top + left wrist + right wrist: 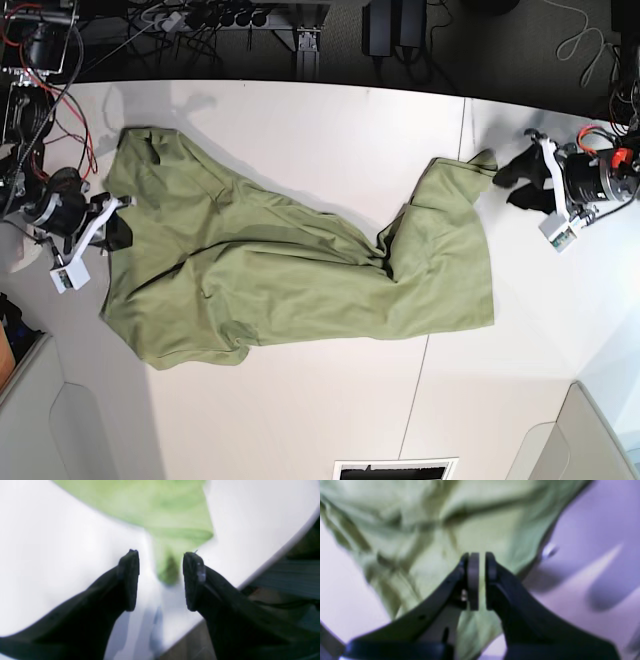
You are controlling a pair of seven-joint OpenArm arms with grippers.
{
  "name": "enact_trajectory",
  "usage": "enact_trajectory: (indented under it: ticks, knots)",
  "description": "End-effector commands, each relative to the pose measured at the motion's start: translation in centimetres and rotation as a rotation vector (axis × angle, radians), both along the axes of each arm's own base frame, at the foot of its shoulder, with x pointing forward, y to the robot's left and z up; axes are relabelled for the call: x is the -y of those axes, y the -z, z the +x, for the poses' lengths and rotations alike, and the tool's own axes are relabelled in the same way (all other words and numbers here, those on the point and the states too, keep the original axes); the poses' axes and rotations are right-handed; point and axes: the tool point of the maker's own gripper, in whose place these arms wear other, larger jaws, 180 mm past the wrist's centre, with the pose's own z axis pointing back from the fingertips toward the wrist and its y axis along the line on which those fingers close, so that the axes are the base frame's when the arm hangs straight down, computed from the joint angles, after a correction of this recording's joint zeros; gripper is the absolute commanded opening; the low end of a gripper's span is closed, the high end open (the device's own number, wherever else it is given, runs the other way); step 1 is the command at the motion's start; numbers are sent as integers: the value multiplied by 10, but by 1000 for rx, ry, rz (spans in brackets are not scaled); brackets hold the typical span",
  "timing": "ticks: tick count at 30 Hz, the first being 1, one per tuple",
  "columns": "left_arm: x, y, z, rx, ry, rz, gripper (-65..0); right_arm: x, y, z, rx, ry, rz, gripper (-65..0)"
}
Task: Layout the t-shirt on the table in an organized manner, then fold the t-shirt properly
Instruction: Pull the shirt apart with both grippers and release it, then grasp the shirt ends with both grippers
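Looks like we're in the layout step, nowhere near folding. The t-shirt is stretched lengthwise across the middle of the bench, running from the left side of the base view over to right of centre, but it's not flat: there's a bunched ridge of folds around the middle and the right part has flopped over itself.

The left gripper, at the right edge of the base view, has its jaws standing well apart with nothing between them. A corner of the shirt lies on the bench just past the tips, so I'd say it isn't holding anything. The right gripper, at the left edge of the base view, sits over the shirt's edge with the jaws nearly together, only a thin slit showing. The wrist view is blurry, so I honestly can't tell if any cloth is pinched in there.

Next move, my guess: grab the corners again and pull the cloth out sideways to kill that middle ridge, then sort the sleeves before any fold.

Surface is a big white bench made of panels with thin dark seams, loads of bare room around the shirt. Along the top of the frame there's a dark floor with cables and equipment behind the bench.
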Motion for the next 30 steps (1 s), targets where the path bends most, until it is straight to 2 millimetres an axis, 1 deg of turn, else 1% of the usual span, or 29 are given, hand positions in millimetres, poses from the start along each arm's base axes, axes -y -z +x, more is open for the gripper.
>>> enact_trajectory:
  ticks: [1,3,6,9,11,13,15,17,19,26,27,28,30]
  knots:
    - [1,-13,5,53,12,-1,-349,2,-14,4,56,-3,12,-596]
    - [1,-8,-2,72,-1,19,-349,7,-8,-11,35,11,6,-596]
    - [-11,3,-4,109,-51,66,-349,16,-4,-29,20,37,-2,-596]
    - [-12,16,-10,90,-89,55,-349,20,-3,-43,10,61,32,-596]
    - [-14,27,-13,86,-112,61,-349,22,1,-51,-6,72,36,-595]
    - [-17,35,-11,109,-136,61,-349,24,7,-59,-28,76,35,-565]
    - [-17,40,-10,126,-157,49,-349,24,13,-68,-51,78,33,-502]
    - [-14,45,-12,119,-167,41,-349,26,18,-75,-71,80,21,-444]
    - [-9,48,-14,111,-174,26,-349,29,22,-80,-83,82,2,-419]
    - [11,53,-16,107,-203,-39,-350,43,34,-92,-121,116,-73,-417]
    - [12,54,-16,106,-205,-44,-365,45,35,-94,-124,119,-77,-405]
    - [14,54,-16,106,-207,-49,-415,46,36,-96,-128,122,-76,-387]
    - [15,56,-17,104,-207,-46,-549,47,38,-100,-137,126,-77,-348]
